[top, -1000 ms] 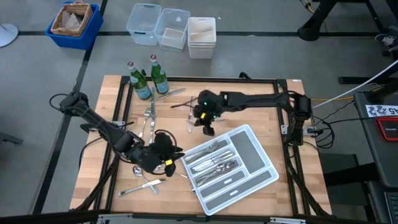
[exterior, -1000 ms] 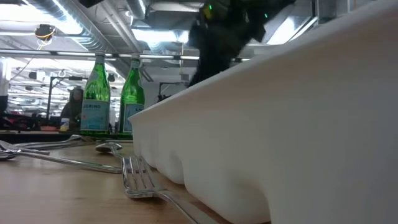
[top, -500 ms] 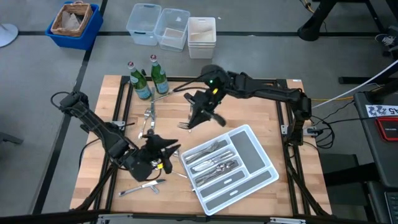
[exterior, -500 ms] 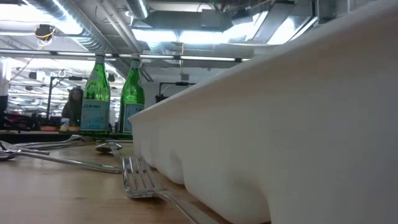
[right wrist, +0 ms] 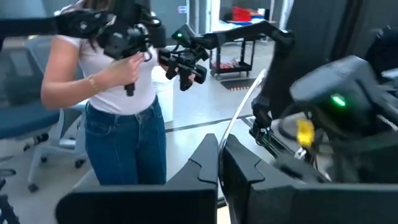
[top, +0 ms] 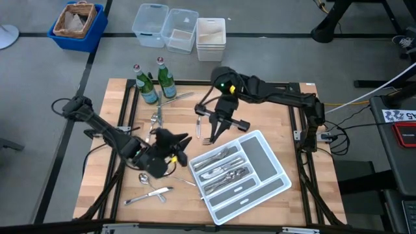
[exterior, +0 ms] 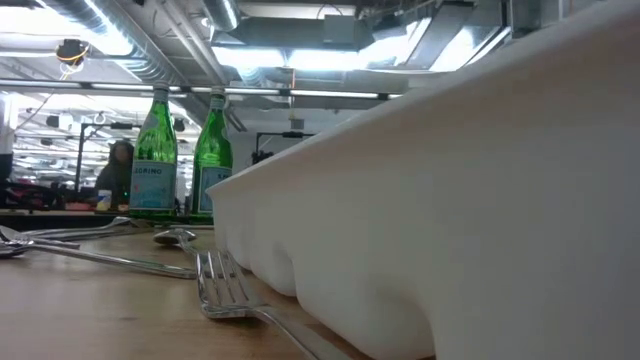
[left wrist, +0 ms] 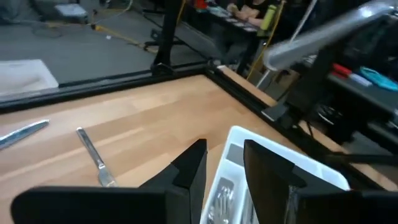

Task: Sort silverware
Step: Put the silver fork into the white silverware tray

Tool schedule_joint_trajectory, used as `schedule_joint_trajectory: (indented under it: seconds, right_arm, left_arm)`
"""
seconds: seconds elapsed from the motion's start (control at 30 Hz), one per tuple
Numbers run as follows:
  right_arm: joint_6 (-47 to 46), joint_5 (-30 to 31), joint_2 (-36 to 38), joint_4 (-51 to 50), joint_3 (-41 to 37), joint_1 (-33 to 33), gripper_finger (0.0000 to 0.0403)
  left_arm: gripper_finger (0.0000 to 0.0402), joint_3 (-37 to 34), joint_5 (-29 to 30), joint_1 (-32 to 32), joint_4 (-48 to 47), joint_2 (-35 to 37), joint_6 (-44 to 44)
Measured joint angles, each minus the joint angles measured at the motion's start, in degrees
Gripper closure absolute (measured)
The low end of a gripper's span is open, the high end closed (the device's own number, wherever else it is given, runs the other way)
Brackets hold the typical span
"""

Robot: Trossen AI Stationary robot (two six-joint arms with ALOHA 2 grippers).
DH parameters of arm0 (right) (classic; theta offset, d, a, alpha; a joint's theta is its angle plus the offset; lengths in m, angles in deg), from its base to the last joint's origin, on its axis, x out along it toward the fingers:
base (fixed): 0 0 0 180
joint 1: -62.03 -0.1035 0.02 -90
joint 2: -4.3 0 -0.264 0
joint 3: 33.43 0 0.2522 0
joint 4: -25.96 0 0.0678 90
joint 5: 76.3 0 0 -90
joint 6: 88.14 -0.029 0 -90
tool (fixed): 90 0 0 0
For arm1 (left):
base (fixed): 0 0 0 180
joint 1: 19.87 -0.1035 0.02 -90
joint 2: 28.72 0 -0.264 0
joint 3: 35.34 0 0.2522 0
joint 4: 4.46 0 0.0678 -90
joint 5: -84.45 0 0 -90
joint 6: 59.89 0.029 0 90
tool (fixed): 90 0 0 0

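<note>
Left hand raised over the near-left part of the tabletop, just left of the white tray; fingers parted a moderate way, nothing between them. Close by, toward the near-left corner, a loose spoon and a couple more pieces flat on the wood. In the tray, a heap of sorted silverware filling the left compartments; right compartments mostly bare.

Farther on, right hand raised just beyond the tray's far-left corner, clamped fully shut on a fork, gripped near one end with the rest sticking up above the fingers. Beyond that, more loose pieces scattered on the left side, and two green bottles upright at the far-left edge.

Risks, as a judgement: thin grip on a slim, smooth handle, so likely to pivot or slip during a quick swing toward the tray. Free end sticking up, so liable to catch the tray's rim and nudge the tray or flip out. Released from too high, apt to bounce into the wrong compartment. Both arms crowded near the same tray corner, so a careless reach could knock them together.
</note>
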Motion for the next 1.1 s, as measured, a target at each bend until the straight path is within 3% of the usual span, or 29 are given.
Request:
schedule_joint_trajectory:
  seconds: [0.13,0.3,0.4,0.6,0.73,1.1]
  right_arm:
    - [3.49,-0.04,-0.56,-0.04,0.00,-0.91,0.0395]
    - [4.70,0.61,-1.25,-0.12,0.00,-1.38,0.0397]
    - [4.73,0.92,-1.32,-0.08,0.00,-1.34,0.0397]
    - [4.76,2.35,-1.34,-0.08,0.00,-1.34,0.0397]
    - [4.90,3.04,-1.32,-0.03,0.00,-1.34,0.0396]
    - [4.96,6.97,-1.34,0.00,0.00,-1.30,0.0396]
  left_arm:
    - [0.0306,-0.02,-5.64,-3.66,5.57,-0.21,10.26]
    - [0.0305,-0.02,-8.67,-6.14,19.31,-0.92,31.26]
    - [0.0295,-0.02,-9.69,-6.45,23.89,-1.05,38.92]
    - [0.0250,-0.02,-10.17,-6.96,28.47,-1.42,45.75]
    - [0.0227,-0.02,-14.16,-7.19,30.33,-1.68,49.81]
    - [0.0221,-0.02,-17.48,-8.98,37.52,-2.16,54.28]
